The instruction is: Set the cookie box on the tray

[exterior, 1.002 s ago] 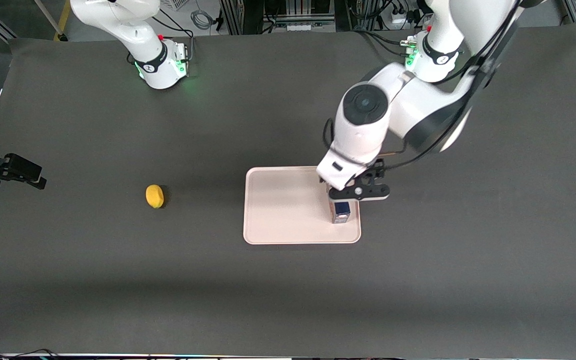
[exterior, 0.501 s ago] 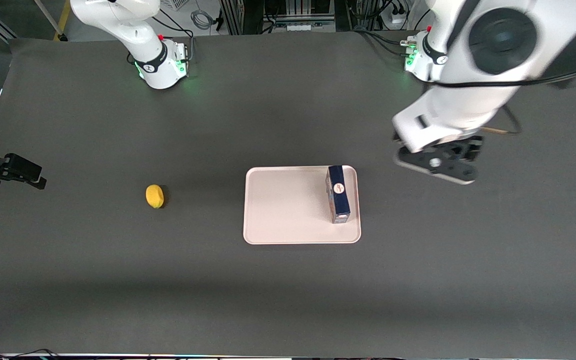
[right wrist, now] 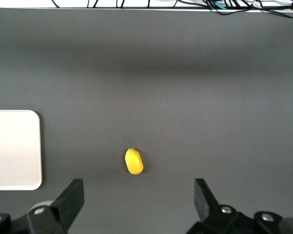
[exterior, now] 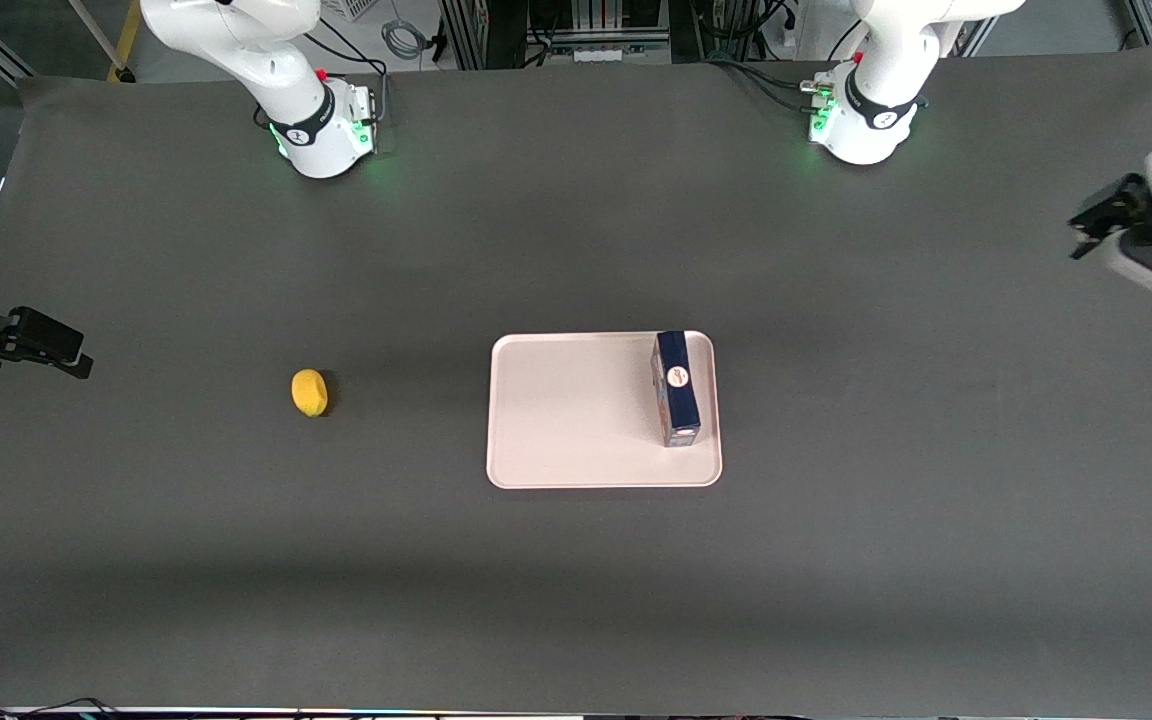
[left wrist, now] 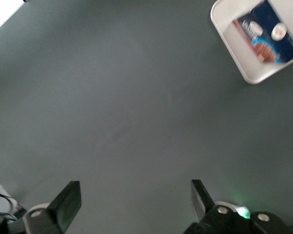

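Observation:
The dark navy cookie box [exterior: 677, 388] lies flat on the pale pink tray [exterior: 576, 420], along the tray's edge toward the working arm's end of the table. Nothing touches it. It also shows in the left wrist view [left wrist: 266, 35], its navy-and-white printed face up, on a corner of the tray [left wrist: 237, 51]. My gripper [exterior: 1151, 255] is far from the tray, high over the working arm's end of the table. In the left wrist view the gripper [left wrist: 136, 200] is open and empty, with only bare mat between its fingers.
A small yellow rounded object [exterior: 309, 392] lies on the dark mat toward the parked arm's end, level with the tray; it also shows in the right wrist view [right wrist: 134, 161]. The two arm bases [exterior: 328, 125] [exterior: 861, 115] stand along the table's edge farthest from the front camera.
My gripper has let go of the cookie box, risen and swung away from the tray toward the working arm's end of the table. The box stays on the tray.

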You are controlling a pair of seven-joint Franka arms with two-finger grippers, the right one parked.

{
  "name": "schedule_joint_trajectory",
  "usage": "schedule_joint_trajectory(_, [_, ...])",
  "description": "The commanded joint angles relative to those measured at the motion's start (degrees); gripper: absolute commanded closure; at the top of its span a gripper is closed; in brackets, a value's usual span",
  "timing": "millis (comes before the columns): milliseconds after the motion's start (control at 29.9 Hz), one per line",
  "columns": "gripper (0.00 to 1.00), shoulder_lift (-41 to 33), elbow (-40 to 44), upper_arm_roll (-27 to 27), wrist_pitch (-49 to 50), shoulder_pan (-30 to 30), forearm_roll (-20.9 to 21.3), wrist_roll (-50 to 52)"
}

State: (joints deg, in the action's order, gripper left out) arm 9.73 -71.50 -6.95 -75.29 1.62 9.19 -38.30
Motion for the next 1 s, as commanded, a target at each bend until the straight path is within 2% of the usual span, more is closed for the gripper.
schedule_joint_trajectory(0, [0.00,-0.6,-2.5,4.0,-2.6,-0.9,-1.0,-8.2])
schedule_joint_trajectory(100, [0.00,-0.8,-4.4,5.3,-5.5,-1.0,-1.5,-7.6])
schedule_joint_trajectory(234, [0.00,-0.9,-6.0,7.6,-8.8,-1.4,-4.3,1.2])
schedule_joint_trajectory(501, [0.00,-0.2,-6.7,8.0,-11.2,-1.5,-5.4,9.8])
schedule_joint_trajectory(735, [0.00,0.2,-6.7,8.1,-10.6,-2.0,-6.6,35.7])
schedule_joint_trajectory(969, [0.00,1.3,-6.8,8.3,-14.2,-2.1,-6.3,37.0])
